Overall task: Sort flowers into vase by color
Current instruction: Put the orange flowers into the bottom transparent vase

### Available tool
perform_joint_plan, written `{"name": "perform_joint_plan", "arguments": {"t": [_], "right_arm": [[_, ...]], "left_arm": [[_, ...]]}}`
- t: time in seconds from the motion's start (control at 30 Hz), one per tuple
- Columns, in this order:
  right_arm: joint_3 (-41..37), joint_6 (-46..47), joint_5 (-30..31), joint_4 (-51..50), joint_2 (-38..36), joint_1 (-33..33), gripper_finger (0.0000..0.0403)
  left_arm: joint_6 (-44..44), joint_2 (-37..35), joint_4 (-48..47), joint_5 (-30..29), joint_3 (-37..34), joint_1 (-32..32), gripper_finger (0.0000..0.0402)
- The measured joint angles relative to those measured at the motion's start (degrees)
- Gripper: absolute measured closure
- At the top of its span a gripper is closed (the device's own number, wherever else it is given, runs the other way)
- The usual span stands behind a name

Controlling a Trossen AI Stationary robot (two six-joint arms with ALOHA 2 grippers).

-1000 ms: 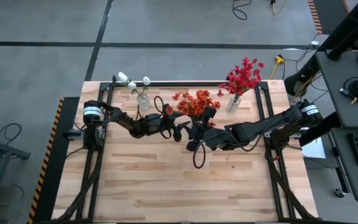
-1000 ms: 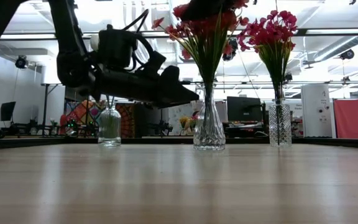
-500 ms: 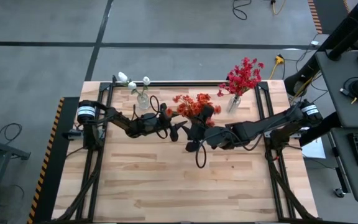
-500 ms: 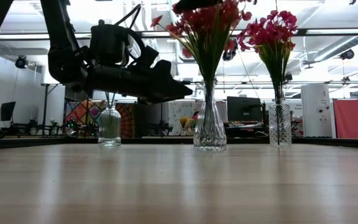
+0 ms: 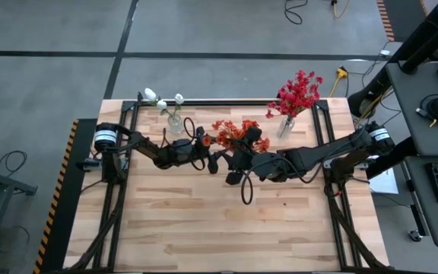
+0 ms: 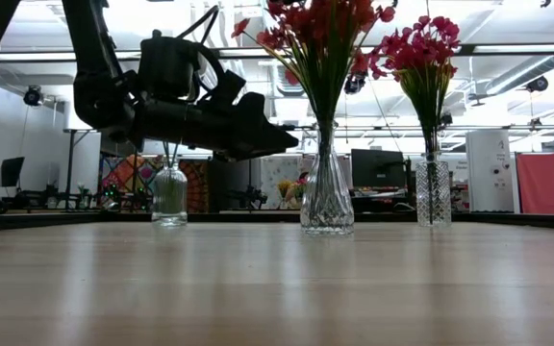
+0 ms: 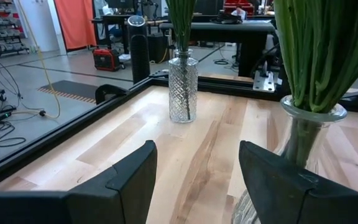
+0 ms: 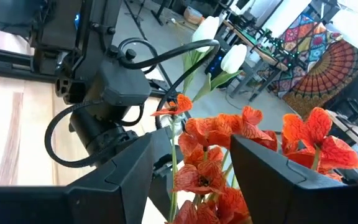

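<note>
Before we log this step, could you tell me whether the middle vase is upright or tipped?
Upright. In the low view the middle vase stands flat on the table, orange flowers rising from its neck.

Orange flowers (image 8: pixel 229 155) fill the space past the right gripper (image 8: pixel 191 171), whose two dark fingers stand apart. Behind them are white blooms (image 8: pixel 219 43) and the other arm (image 8: pixel 101 93) with its looping cable.

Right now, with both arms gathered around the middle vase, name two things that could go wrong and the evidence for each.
1. The left gripper hangs open, empty, right beside the middle vase; a sideways move could tip the tall glass.
2. The right gripper hangs open among the orange flowers; withdrawing could snag the blooms and drag stems out.
</note>
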Motion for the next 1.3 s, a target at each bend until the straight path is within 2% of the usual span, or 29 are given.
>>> {"name": "perform_joint_plan", "arguments": {"t": [0.2,0.73,1.3], "right_arm": [[0.0,-2.3,0.0,2.2,0.0,-0.2,0.0197],[0.0,-3.7,-2.1,2.4,0.0,-1.2,0.0197],[0.0,-12.8,-2.5,12.0,0.0,-1.8,0.0197]], "left_arm": [[0.2,0.1,1.9,3.2,0.0,-0.8,0.0191],[1.5,0.2,1.4,2.9,0.0,-1.0,0.0191],[1.5,0.2,1.1,2.9,0.0,-1.0,0.0191]]}}
